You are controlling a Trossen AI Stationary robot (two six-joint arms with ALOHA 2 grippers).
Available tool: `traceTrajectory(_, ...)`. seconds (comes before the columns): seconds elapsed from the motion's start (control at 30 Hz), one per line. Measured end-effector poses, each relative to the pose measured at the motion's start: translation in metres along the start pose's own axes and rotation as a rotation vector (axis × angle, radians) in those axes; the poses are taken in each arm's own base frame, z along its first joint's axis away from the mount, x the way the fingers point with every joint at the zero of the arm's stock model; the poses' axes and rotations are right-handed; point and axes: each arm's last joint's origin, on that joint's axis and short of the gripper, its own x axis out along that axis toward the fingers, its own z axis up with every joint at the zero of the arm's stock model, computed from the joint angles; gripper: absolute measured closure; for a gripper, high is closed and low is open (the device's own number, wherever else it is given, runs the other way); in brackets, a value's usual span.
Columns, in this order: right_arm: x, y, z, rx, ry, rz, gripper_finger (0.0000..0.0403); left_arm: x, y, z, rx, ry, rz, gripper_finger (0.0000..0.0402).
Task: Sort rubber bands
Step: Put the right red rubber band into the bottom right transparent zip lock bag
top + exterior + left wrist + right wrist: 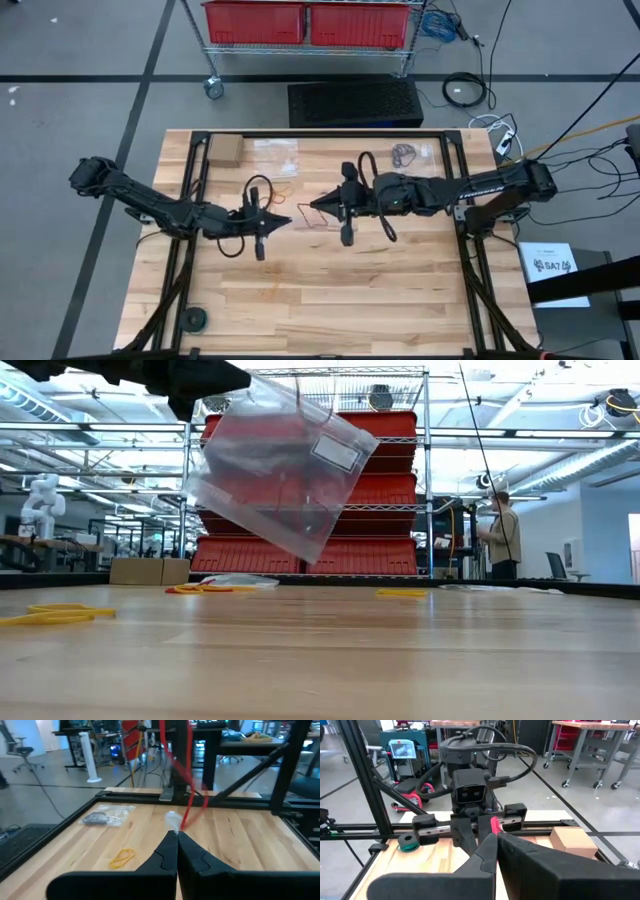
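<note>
My two grippers meet tip to tip over the middle of the table. My left gripper (288, 220) is shut on a clear plastic bag (280, 470), which hangs tilted above the wood. My right gripper (313, 207) stands a little higher and is shut on a red rubber band (187, 795). This band runs from beside my left fingertips up out of the left wrist view. Other rubber bands lie loose on the table: yellow ones (50, 615), one yellow (122, 859), and an orange one (280, 190). My left gripper pinches a corner of the clear bag (172, 820) between its two fingertips, coming level from the table's left. The bag hangs slanted below the fingers, clear of the table. My right gripper pinches the red band (494, 826) at its fingertips, coming nearly level from the table's right. The band hangs in an open, bent loop; whether it touches the bag I cannot tell.
At the far side lie a clear bag holding dark bands (405, 155), another clear bag (275, 155) and a cardboard box (225, 150). A small roll (193, 318) sits near the front left corner. The table frame's black rails (320, 135) run along the edges.
</note>
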Motion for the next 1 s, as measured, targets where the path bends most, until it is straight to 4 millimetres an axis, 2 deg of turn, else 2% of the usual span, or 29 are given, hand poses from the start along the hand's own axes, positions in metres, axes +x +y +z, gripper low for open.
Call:
traceTrajectory(0.2, 0.000, 0.000, 0.000, -0.001, -0.003, 0.001, 0.0403, 0.000, 0.000, -0.001, 0.003, 0.006, -0.007, 0.0402)
traceTrajectory(0.43, -0.012, -0.001, 0.014, -0.014, -0.072, 0.004, 0.0403, 0.000, 0.000, -0.001, 0.006, 0.012, -0.007, 0.0402)
traceTrajectory(1.0, -0.012, -0.001, 0.013, -0.016, -0.059, 0.005, 0.0403, 0.000, 0.000, -0.001, 0.004, 0.009, -0.006, 0.0402)
